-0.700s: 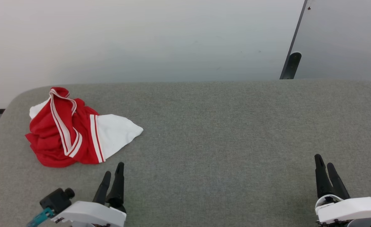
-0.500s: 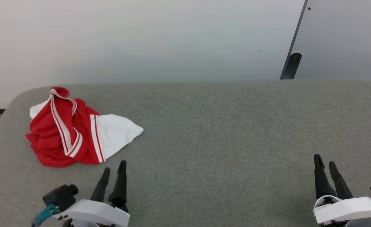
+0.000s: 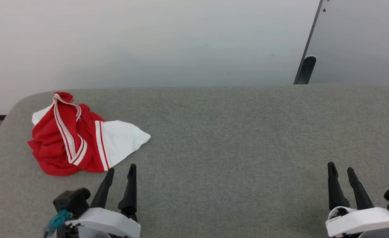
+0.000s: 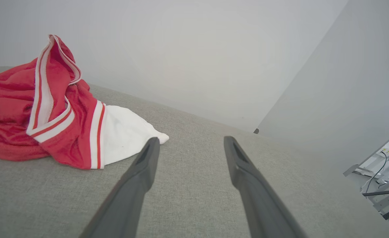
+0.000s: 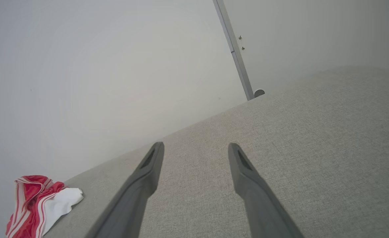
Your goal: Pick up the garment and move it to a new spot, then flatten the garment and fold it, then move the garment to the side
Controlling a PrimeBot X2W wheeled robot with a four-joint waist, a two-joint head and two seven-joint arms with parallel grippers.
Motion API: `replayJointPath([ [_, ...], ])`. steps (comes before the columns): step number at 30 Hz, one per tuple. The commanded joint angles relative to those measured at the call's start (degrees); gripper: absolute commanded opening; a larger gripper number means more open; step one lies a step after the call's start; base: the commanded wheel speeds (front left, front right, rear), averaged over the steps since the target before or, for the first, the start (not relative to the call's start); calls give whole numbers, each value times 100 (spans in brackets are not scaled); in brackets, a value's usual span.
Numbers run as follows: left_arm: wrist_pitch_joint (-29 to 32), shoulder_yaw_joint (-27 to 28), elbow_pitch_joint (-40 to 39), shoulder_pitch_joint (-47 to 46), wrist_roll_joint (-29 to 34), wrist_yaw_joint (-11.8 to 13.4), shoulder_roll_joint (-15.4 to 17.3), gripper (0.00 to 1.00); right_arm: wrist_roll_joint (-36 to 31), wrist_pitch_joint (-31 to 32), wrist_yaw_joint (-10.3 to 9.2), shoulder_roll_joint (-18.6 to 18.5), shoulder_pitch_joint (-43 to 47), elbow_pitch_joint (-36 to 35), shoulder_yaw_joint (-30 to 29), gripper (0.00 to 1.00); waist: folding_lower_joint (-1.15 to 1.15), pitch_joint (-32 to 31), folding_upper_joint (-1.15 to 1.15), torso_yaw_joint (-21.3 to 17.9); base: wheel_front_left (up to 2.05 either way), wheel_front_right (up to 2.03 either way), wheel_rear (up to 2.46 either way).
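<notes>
Fingers of left gripper (image 3: 121, 167), just beside the crumpled jersey (image 3: 65, 138), and right gripper (image 3: 340, 166), well apart from it, now stand as wide open as a moment ago, empty (pre-grasp; pick-up pending).

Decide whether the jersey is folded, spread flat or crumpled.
Crumpled: the jersey lies bunched in a heap, its striped trim twisted, nothing laid flat.

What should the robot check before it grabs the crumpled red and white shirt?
1. The left gripper open: ok.
2. The right gripper open: ok.
3. Both hold nothing: ok.
4. The crumpled red jersey with white sleeves and striped trim rests on the grey fabric tabletop: ok.
5. Jersey just ahead of the left gripper, apart from it: ok.
6. Jersey flat: not ok, bunched up.
</notes>
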Motion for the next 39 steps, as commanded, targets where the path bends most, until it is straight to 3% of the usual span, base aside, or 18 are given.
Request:
replayJointPath([
  [1,-49,-22,-79,-28,162,34,55,100,-151,-51,18,-5,-26,-41,11,100,0,-1,0,1,0,0,0],
  [16,-262,-75,-139,-11,962,100,76,100,-897,-262,23,-7,-9,-66,43,100,0,-19,0,15,0,0,0],
  [33,-470,82,-141,18,1762,-3,7,100,-1764,-471,28,-9,9,-60,-1,100,0,-63,0,22,0,0,0],
  [39,-534,176,-41,-8,1954,-56,-45,100,-2076,-540,30,-9,109,-72,28,100,0,-150,0,197,0,0,0],
])
